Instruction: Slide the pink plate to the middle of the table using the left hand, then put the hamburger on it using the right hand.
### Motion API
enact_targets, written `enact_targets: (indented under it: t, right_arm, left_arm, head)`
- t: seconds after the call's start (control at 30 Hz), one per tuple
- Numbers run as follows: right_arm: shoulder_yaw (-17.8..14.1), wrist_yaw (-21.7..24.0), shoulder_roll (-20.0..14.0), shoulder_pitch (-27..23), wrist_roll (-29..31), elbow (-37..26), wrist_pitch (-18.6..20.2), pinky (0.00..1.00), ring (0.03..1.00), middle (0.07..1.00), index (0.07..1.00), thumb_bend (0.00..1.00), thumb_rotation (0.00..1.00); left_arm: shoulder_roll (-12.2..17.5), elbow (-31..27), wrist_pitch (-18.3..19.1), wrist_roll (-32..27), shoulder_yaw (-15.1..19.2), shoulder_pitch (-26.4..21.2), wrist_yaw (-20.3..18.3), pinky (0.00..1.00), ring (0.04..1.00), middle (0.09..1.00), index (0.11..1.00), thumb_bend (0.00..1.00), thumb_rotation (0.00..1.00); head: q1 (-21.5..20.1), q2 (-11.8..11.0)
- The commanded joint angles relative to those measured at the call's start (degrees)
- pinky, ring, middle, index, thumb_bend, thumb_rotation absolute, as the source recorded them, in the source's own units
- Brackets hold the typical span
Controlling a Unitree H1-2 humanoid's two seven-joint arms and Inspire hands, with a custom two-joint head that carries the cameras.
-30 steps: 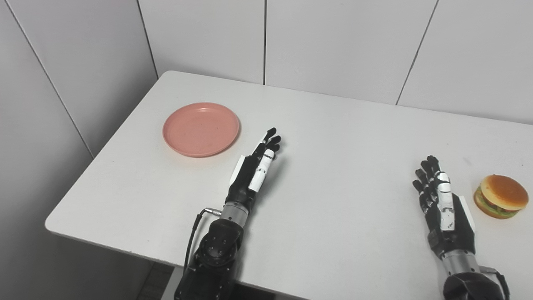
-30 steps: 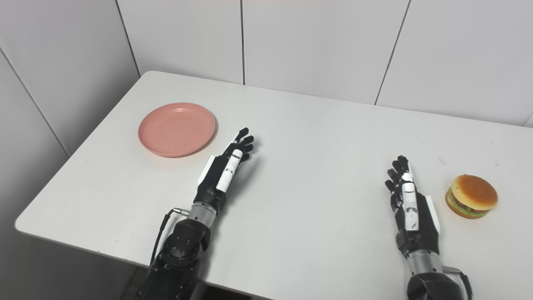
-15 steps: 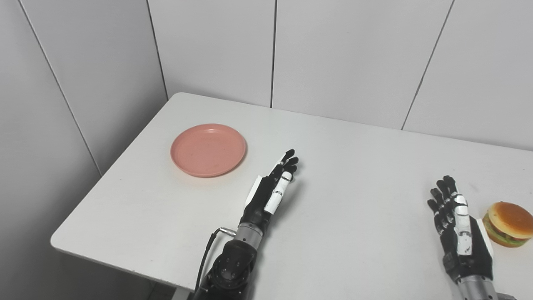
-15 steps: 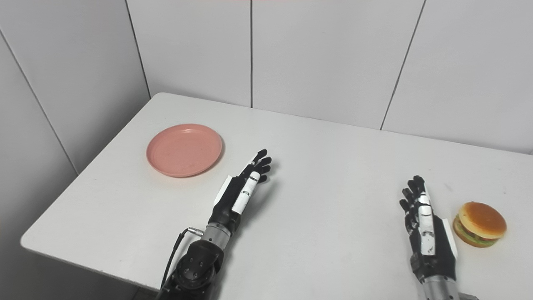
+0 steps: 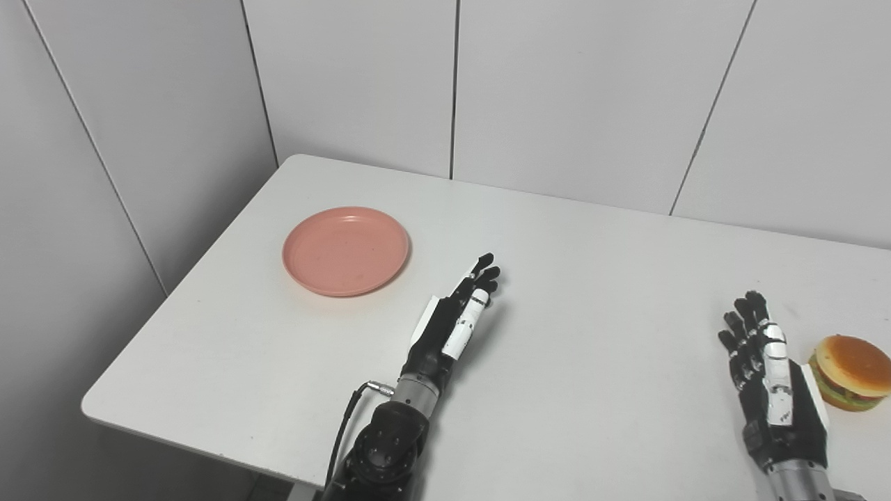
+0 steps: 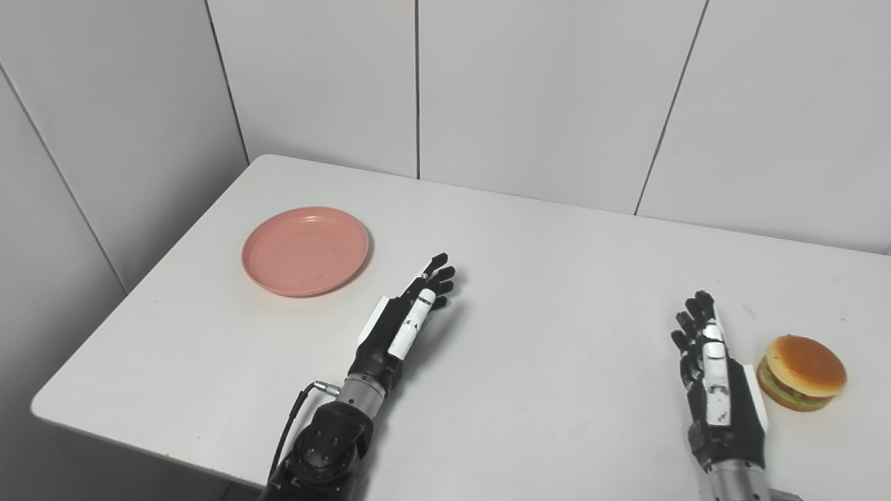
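Observation:
A pink plate [image 5: 346, 250] lies empty on the left part of the white table [image 5: 592, 278]. My left hand [image 5: 456, 316] is open, fingers straight, held just above the table to the right of the plate and a little nearer me, not touching it. A hamburger [image 5: 850, 362] sits at the table's right side. My right hand [image 5: 766, 369] is open, fingers straight, just left of the hamburger and apart from it. Both hands hold nothing. The plate also shows in the right eye view [image 6: 305, 250], as does the hamburger [image 6: 801, 372].
The table stands in a corner of grey panelled walls [image 5: 571, 90]. Its left edge [image 5: 188, 278] and front edge [image 5: 209, 452] drop off to the floor.
The whole picture shifted down between one second ago and half a second ago, so the camera tilted up. Both hands have moved a little to the right, but neither the plate nor the hamburger has visibly moved on the table.

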Motion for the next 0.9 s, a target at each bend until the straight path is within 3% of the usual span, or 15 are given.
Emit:
enact_targets:
  t: [0.0,0.33,0.47,0.87]
  right_arm:
    - [0.39,0.35,1.02,2.08,0.17,2.30,-2.01,1.00,1.000,1.000,1.000,0.31,1.00]
    - [0.44,-0.07,1.11,2.07,-0.06,1.96,-1.50,1.00,1.000,1.000,1.000,0.32,1.00]
    - [0.48,0.12,1.07,2.04,0.00,2.02,-1.84,1.00,1.000,1.000,1.000,0.31,1.00]
    - [0.33,-0.06,1.08,1.87,-0.43,2.72,-2.37,1.00,1.000,1.000,1.000,0.31,1.00]
  left_arm:
    - [0.42,-0.54,1.10,-0.46,-0.13,1.67,-0.83,0.92,0.923,0.932,0.928,0.37,1.00]
    - [0.81,-10.33,6.09,-1.92,0.23,-0.48,-2.36,0.91,0.913,0.933,0.922,0.36,1.00]
    - [1.27,-14.28,7.82,-2.06,0.51,-1.71,-2.44,0.91,0.911,0.927,0.917,0.42,1.00]
    - [4.64,-21.77,9.46,-2.96,3.92,-7.11,-1.75,0.87,0.881,0.906,0.901,0.50,1.00]
  head:
    - [-0.08,0.08]
    - [0.25,0.14]
    - [0.21,0.22]
    - [0.35,-0.09]
